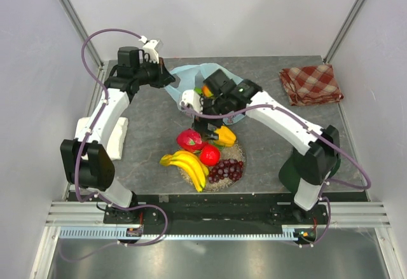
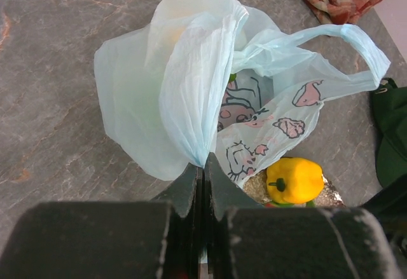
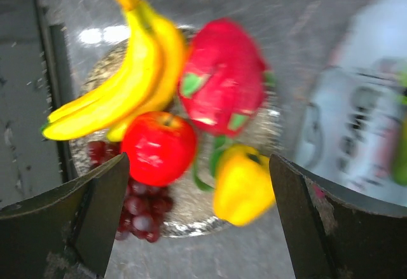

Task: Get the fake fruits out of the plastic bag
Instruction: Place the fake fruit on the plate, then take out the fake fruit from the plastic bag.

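- Now, at the left, our left claw (image 2: 203, 168) is closed tight on a fold of the blue plastic bag (image 2: 146, 101), which bunches up from the pinch over the grey table (image 2: 51, 69).
- In the bag's mouth we see a bit of green and orange. We take it for the mango (image 1: 205, 91), and it looks like one of the fruits not yet out.
- Just in front of the bag, a round plate (image 1: 238, 150) bears five fruits: the bananas (image 1: 187, 164), the dragon fruit (image 1: 189, 140), the apple (image 1: 210, 154), the grapes (image 1: 226, 171) and the yellow pepper (image 1: 224, 135).
- Our right claw (image 3: 197, 164) hangs over that plate with its jaws wide and nothing between them.
- We judge the job nearly done: five fruits are out, and at least two are left to fetch from the bag.
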Controlling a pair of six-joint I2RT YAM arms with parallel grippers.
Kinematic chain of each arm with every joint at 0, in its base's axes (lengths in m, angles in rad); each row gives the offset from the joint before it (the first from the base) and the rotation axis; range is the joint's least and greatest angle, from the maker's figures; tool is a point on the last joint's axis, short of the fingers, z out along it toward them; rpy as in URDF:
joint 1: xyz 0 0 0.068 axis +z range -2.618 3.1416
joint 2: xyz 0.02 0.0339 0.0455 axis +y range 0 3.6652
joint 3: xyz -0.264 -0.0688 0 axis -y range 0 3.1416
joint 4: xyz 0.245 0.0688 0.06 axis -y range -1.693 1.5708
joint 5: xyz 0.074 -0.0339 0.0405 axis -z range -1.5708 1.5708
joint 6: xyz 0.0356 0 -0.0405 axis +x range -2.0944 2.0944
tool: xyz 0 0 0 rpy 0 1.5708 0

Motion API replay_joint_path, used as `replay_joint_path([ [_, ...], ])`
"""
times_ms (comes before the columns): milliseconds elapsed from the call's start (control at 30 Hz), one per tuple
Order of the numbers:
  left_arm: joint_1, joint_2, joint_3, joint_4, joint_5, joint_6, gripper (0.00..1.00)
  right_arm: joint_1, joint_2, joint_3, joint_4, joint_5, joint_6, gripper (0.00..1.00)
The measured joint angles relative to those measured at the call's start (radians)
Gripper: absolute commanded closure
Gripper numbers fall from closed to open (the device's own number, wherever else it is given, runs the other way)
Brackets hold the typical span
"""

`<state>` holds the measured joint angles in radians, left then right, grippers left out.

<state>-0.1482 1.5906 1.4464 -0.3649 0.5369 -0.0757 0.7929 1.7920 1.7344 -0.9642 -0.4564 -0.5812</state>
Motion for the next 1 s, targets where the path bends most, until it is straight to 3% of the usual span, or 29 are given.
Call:
replay_joint_path([
  [133,-0.006,0.001,0.0,0.001,0.018,-0.005,0.98,-0.08,-0.018,0.082,0.026,0.021,0.048,0.02],
  [367,-0.018,0.006,0.018,0.0,0.039,-0.023,0.98,-0.299,0.146,0.236,0.203,0.052,0.254,0.36],
  [467,-0.018,0.006,0.029,0.001,0.047,-0.032,0.98,-0.321,0.26,0.303,0.248,0.064,0.278,0.44],
  [733,-0.018,0.023,0.029,-0.006,0.04,-0.039,0.98,-0.293,0.434,0.347,0.276,-0.016,0.258,0.34],
  [1000,-0.018,0.024,-0.003,-0.022,0.039,-0.039,0.98,-0.293,0.594,0.459,0.333,0.013,0.243,0.23],
])
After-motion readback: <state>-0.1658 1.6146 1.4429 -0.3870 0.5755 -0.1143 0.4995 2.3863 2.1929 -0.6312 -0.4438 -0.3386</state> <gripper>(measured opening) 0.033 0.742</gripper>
